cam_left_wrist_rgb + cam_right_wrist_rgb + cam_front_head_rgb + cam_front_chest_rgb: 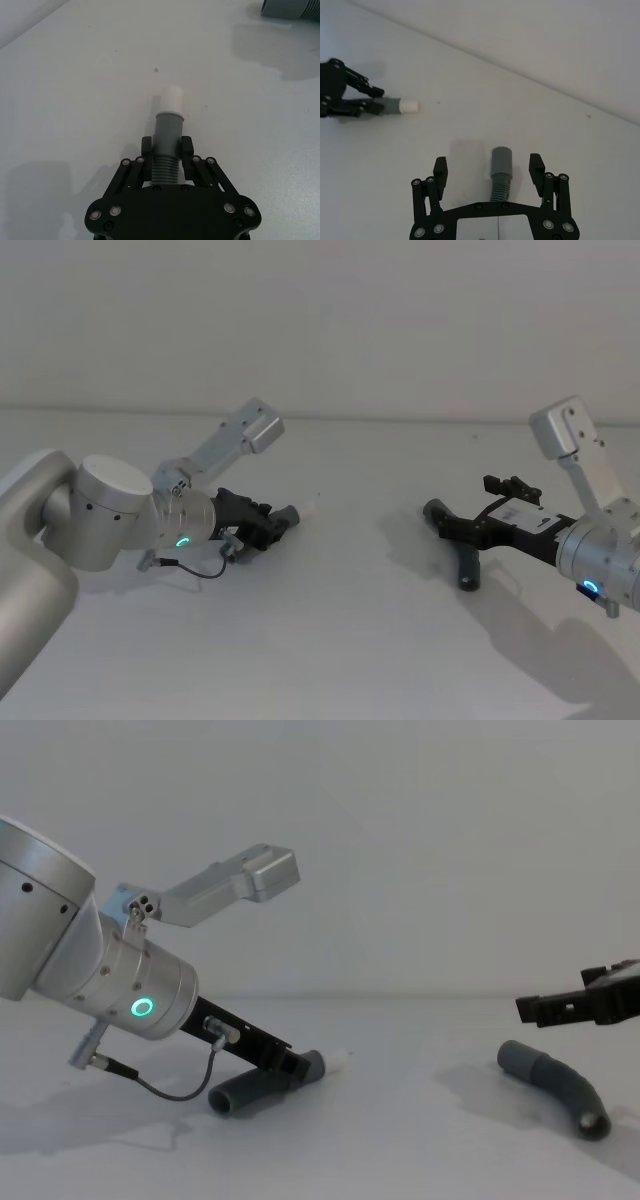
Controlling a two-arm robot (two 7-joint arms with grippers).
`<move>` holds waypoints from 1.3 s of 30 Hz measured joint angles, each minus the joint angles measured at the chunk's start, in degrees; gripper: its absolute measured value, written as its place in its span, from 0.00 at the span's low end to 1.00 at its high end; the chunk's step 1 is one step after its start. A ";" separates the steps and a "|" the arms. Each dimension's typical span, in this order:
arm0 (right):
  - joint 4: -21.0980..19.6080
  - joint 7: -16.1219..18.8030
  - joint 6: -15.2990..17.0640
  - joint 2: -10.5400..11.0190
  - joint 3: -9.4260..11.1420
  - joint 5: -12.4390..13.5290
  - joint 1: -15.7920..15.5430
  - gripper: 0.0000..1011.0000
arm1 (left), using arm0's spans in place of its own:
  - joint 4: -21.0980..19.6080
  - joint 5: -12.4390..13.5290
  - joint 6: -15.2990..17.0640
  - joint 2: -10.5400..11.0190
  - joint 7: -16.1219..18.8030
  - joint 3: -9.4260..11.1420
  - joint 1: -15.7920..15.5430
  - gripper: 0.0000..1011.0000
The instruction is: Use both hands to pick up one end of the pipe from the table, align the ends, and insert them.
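Closest to us is the silver wrist with its green ring [143,1009] and a thin grey cable [170,1092], and in front of it the left gripper [166,150] is clamped on the left hose piece [250,1092]. Its fingers [146,150] press from both sides on the rear part of the smooth grey cuff [167,127]. The front of the cuff and its narrower whitish tip [173,100] stick out ahead of the fingertips. The open ribbed end hangs back under the gripper, down at the table [350,640]; we cannot tell if it touches. On the other side, the right gripper [488,167] has its fingers [440,170] wide apart. The right hose piece [555,1085] lies on the table under this gripper, and its grey cuff [502,159] shows between the two fingers in the right wrist view. In the chest view the gripper hangs above this piece and does not touch it. The two pieces are well apart, with bare table between the grippers and beyond them.
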 joint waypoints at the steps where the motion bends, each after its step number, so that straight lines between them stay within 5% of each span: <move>1: 0.15 0.10 0.13 0.05 -0.12 -0.15 0.15 0.99 | 0.00 0.00 0.00 0.00 0.00 0.00 0.00 0.33; 18: 6.68 3.88 1.54 0.86 -3.68 -3.34 5.35 0.99 | 0.00 0.01 -0.01 0.00 0.00 0.00 0.00 0.33; 39: 10.48 6.15 3.58 -0.59 -5.25 -3.70 7.37 0.99 | 0.00 0.00 -0.01 0.00 0.00 0.00 0.00 0.33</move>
